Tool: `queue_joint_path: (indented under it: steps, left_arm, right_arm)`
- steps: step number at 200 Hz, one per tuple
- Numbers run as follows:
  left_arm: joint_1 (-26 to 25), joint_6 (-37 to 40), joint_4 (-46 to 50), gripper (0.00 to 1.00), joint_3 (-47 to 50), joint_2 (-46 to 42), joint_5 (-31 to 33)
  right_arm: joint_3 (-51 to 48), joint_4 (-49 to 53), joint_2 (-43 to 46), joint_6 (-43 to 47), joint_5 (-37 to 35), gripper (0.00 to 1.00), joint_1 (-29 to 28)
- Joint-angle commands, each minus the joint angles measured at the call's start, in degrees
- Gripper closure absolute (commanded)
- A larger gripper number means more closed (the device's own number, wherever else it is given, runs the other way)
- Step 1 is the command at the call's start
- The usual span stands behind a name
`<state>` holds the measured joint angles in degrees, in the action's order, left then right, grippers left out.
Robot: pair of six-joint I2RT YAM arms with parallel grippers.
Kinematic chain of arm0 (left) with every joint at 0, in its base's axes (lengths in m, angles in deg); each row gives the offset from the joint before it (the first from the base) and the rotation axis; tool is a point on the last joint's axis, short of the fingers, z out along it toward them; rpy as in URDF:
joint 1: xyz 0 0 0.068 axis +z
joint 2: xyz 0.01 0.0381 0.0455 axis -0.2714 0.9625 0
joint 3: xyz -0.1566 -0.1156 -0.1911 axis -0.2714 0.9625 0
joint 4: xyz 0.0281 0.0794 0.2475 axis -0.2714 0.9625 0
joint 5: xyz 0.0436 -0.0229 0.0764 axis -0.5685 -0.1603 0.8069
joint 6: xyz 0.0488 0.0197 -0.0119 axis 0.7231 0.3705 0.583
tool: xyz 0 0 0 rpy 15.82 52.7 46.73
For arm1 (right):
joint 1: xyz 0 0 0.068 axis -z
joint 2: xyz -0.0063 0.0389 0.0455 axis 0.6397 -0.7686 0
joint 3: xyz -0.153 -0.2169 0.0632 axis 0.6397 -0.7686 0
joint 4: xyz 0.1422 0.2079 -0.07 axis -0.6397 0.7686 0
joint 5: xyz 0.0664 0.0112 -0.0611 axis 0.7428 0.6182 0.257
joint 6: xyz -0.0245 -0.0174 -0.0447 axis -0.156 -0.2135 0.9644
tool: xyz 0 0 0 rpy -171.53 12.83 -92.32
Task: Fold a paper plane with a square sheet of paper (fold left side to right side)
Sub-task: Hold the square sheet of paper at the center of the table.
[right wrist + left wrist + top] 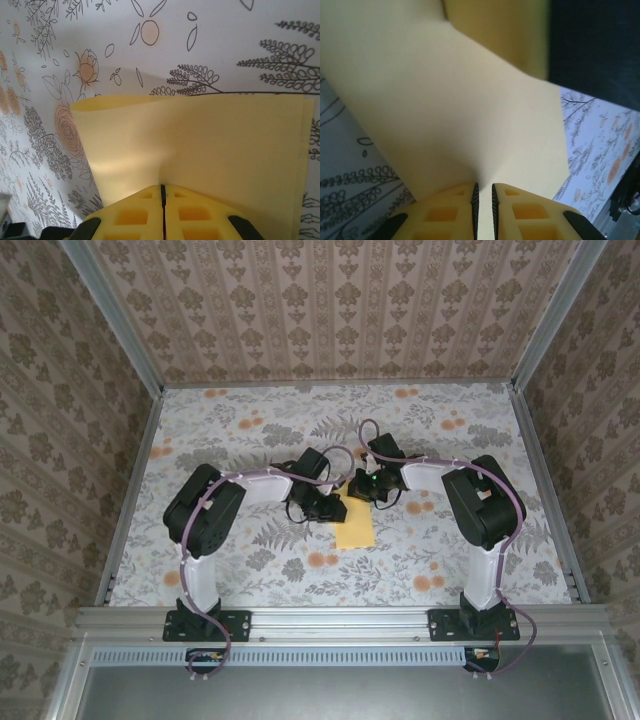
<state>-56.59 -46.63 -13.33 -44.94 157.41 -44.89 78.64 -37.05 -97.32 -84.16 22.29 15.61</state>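
Note:
The square sheet of paper (356, 530) is plain yellow and lies on the flowered cloth between the two arms, its far end under the right gripper. My left gripper (333, 508) is at the middle of the sheet's left edge. In the left wrist view its jaws (483, 189) stand a narrow slit apart, and the paper (460, 110) rises from that slit and curls up. My right gripper (367, 496) is at the far right part. In the right wrist view it (162, 188) is pressed shut on the paper (215, 145), whose left side lifts off the cloth.
The flowered cloth (300, 420) covers the table. Metal rails (130, 480) run along its sides and front, with patterned walls behind. A dark arm part (595, 45) hangs close to the lifted paper in the left wrist view.

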Motion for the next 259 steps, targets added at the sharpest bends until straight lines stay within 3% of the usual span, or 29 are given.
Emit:
queue_joint_path:
  steps: [1,62,96,114,141,185,259]
  left_arm:
    - [-0.4,0.6,-1.2,0.82,-1.7,0.7,-0.6]
    - [-1.2,-1.0,-0.9,0.82,0.8,1.9,1.7]
    - [-1.6,-2.2,-1.3,0.82,2.4,1.9,2.8]
    - [-1.9,-2.3,-1.1,0.82,2.6,1.5,3.2]
    - [-1.9,-2.4,-0.7,0.82,2.7,1.0,3.9]
    - [-2.0,-2.5,-0.3,0.83,2.7,0.4,4.3]
    - [-2.2,-2.6,0.0,0.83,2.1,-0.5,4.4]
  right_arm:
    - [-0.3,4.4,-2.7,0.5,-3.3,0.92,-0.5]
    - [-0.1,2.8,0.5,1.5,-2.6,0.88,-0.3]
    - [-0.3,3.9,7.0,3.0,-4.8,0.72,0.2]
    - [-2.1,6.4,11.4,4.0,-7.1,0.68,0.2]
    - [-9.1,7.5,18.4,3.1,-7.6,0.69,-0.4]
    - [-19.9,7.0,26.4,-1.0,-6.9,0.84,-4.5]
    - [-21.8,7.1,21.6,-3.0,-8.5,0.88,-7.6]
